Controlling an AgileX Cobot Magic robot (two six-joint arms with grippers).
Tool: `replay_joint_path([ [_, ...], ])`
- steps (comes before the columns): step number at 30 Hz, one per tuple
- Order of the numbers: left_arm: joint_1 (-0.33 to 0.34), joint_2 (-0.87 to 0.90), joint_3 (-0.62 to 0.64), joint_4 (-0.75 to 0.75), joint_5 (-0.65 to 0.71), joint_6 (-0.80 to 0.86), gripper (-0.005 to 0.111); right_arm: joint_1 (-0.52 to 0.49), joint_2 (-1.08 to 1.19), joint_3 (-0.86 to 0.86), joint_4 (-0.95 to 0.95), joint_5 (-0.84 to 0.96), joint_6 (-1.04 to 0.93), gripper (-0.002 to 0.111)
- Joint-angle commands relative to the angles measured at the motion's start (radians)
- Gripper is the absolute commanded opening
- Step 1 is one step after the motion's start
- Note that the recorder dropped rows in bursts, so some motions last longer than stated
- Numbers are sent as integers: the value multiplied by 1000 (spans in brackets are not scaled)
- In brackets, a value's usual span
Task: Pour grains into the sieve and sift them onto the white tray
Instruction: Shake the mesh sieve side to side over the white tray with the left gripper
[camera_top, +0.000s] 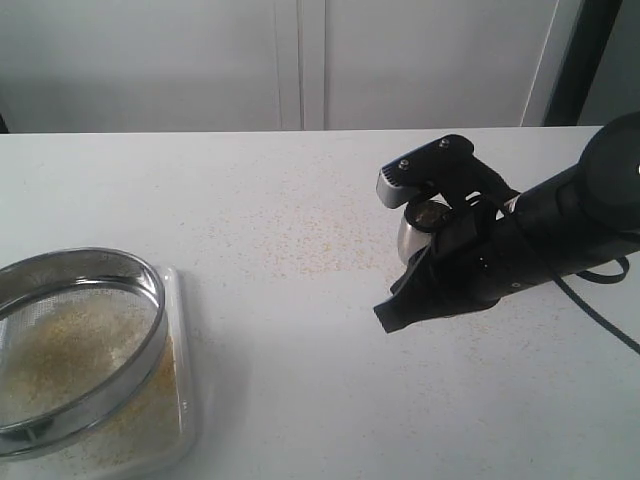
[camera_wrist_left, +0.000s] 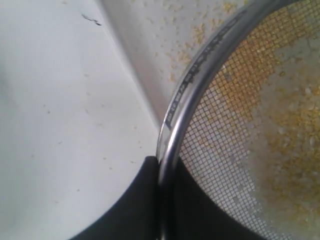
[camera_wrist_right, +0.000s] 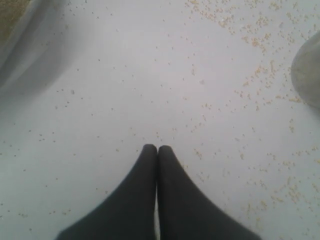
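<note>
The sieve (camera_top: 155, 310), a wide steel-rimmed round with grey mesh, sits over the white tray (camera_top: 185, 400) at the near left of the table. A thin layer of grains (camera_top: 70, 340) lies on its mesh, and more grains lie on the tray beneath. In the left wrist view my left gripper (camera_wrist_left: 162, 165) is shut on the sieve's rim (camera_wrist_left: 200, 70), one black finger outside and one inside over the mesh; grains (camera_wrist_left: 290, 130) show through it. This gripper is outside the exterior view. My right gripper (camera_top: 388, 315) hangs shut and empty above the table at the right, its fingertips (camera_wrist_right: 150, 150) pressed together.
A small steel cup (camera_top: 418, 225) stands on the table just behind the right arm, and shows as a blur (camera_wrist_right: 309, 75) in the right wrist view. Loose grains (camera_wrist_right: 250, 40) are scattered over the white tabletop (camera_top: 300, 380) between cup and tray. A wall runs behind the table.
</note>
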Motion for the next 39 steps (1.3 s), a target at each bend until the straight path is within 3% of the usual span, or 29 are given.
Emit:
replay_joint_path([
  [1, 12, -7, -25, -23, -12, -43, 0, 0, -4, 3, 5, -6, -11, 0],
  [4, -4, -7, -25, -46, 52, -17, 0, 0, -4, 3, 5, -24, -11, 0],
  [8, -2, 8, -29, -43, -95, -52, 0, 0, -1, 3, 7, -20, -11, 0],
  [13, -8, 32, -3, -55, -26, -20, 0, 0, -2, 3, 7, -32, -11, 0],
  [18, 24, 39, 13, -57, -212, -60, 0, 0, -2, 3, 7, -40, -11, 0],
  [23, 19, 34, 44, -82, -128, 2, 0, 0, -2, 3, 7, -40, -11, 0],
  [28, 14, 2, 69, -85, -279, -39, 0, 0, -2, 3, 7, -46, -11, 0],
  [34, 4, 18, 37, -156, -179, 4, 0, 0, -2, 3, 7, -46, -11, 0],
  [36, -22, 18, 37, -166, -130, 108, 0, 0, -2, 3, 2, -48, -11, 0],
  [38, 23, 16, 33, -19, -156, -85, 0, 0, -2, 3, 1, -46, -11, 0],
  [39, 59, 16, 33, -50, -167, -60, 0, 0, -2, 3, 3, -43, -11, 0],
])
